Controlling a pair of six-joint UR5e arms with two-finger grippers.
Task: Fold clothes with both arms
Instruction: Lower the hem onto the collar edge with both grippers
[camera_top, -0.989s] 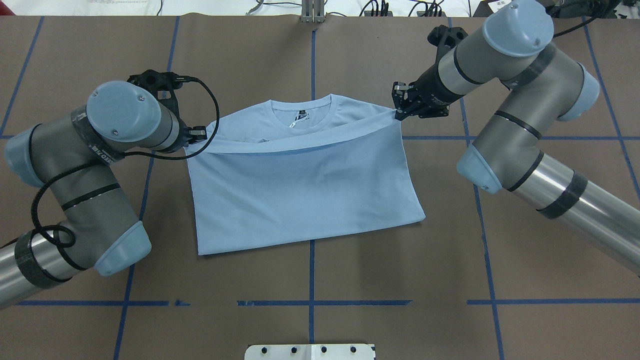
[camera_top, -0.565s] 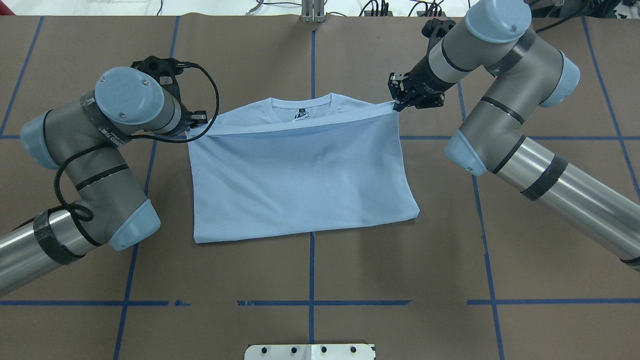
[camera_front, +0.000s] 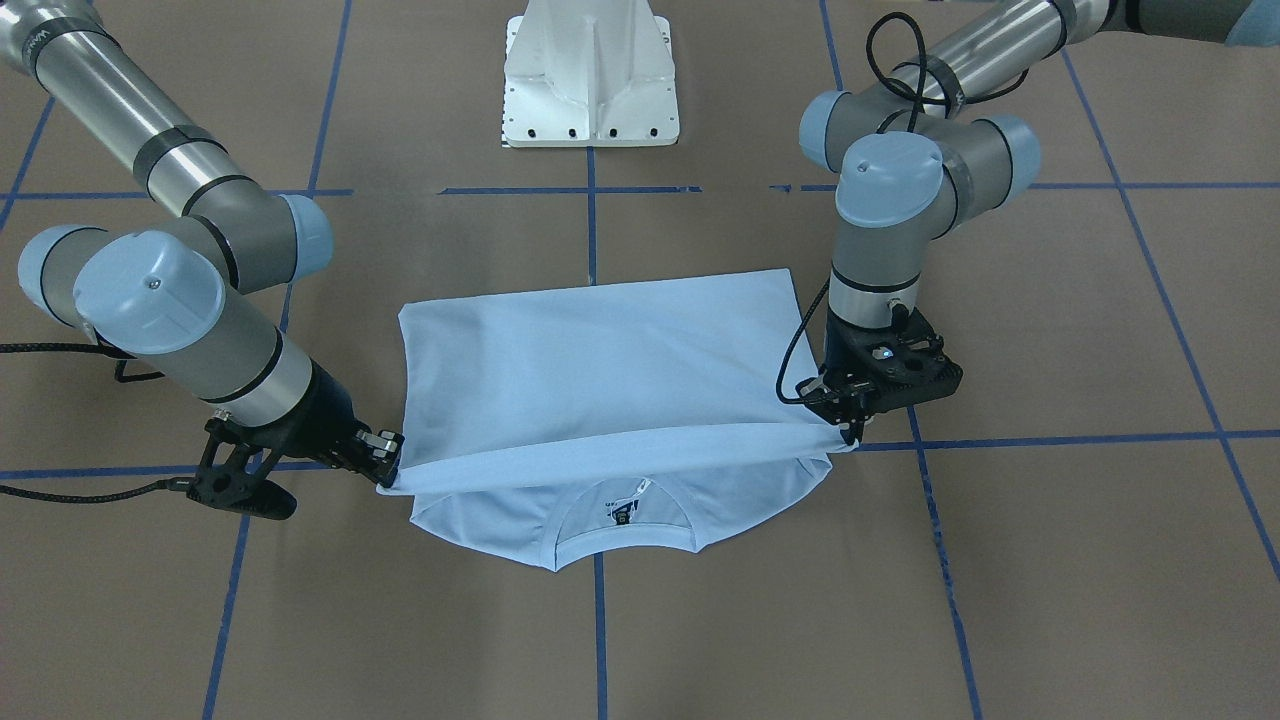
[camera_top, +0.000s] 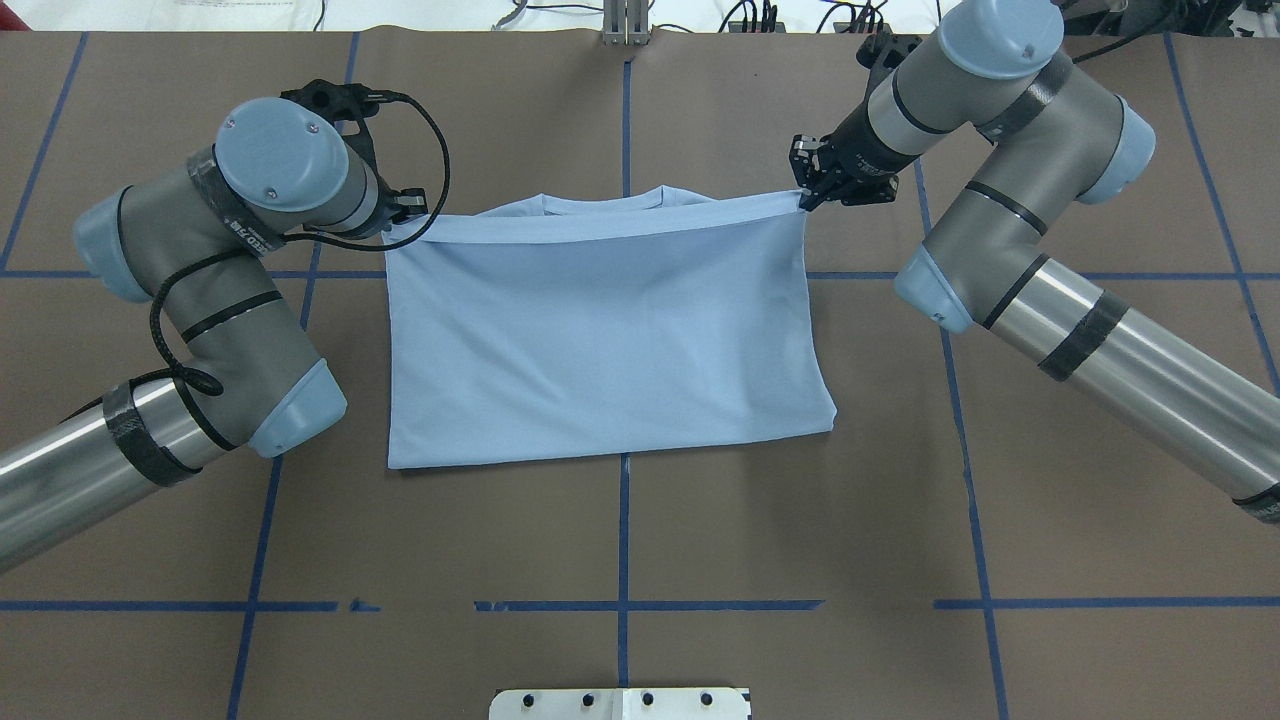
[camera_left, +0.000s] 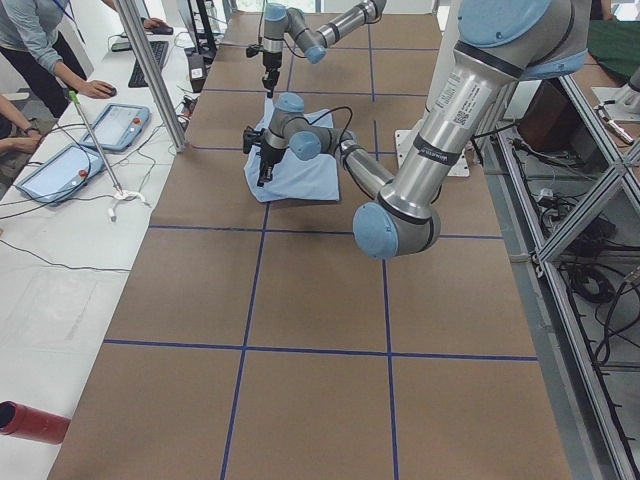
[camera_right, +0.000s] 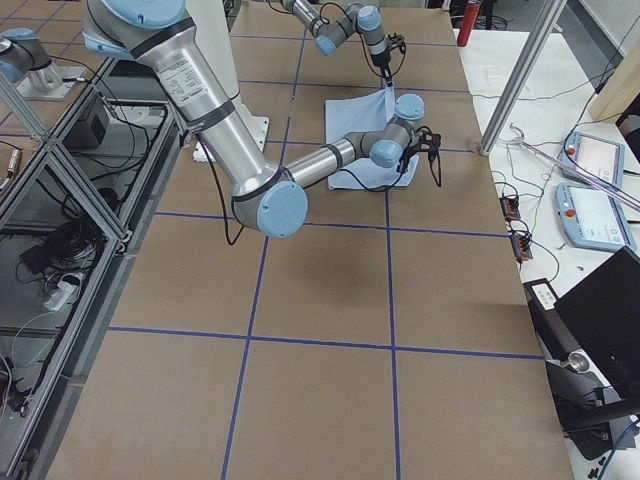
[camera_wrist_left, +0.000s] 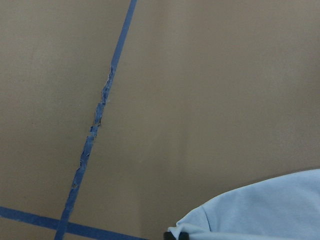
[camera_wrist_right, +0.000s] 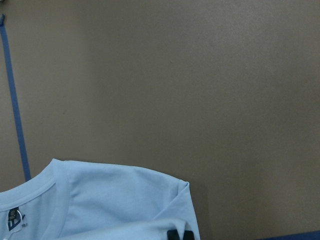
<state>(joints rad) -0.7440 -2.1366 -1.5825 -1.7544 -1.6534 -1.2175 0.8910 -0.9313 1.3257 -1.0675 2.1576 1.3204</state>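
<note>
The light blue T-shirt (camera_top: 610, 330) lies folded in half on the brown table, its lower half drawn up over the chest. The chest print is hidden. In the front-facing view the round collar (camera_front: 620, 535) and neck label (camera_front: 628, 500) still stick out past the raised hem (camera_front: 600, 450). My left gripper (camera_top: 408, 215) is shut on the hem's left corner, also seen in the front-facing view (camera_front: 848, 428). My right gripper (camera_top: 806, 197) is shut on the hem's right corner, also seen in the front-facing view (camera_front: 392, 458). Both hold the hem taut, just above the shoulders.
The white pedestal base (camera_front: 590, 80) stands at the table's near edge. Blue tape lines (camera_top: 623, 540) grid the brown table. A metal post (camera_top: 625, 25) stands at the far edge. In the left side view operators and tablets (camera_left: 60, 165) are beside the table.
Both grippers have carried the hem farther from the robot, over the collar. The collar and label are now almost covered from above. The near fold edge has slid the same way.
</note>
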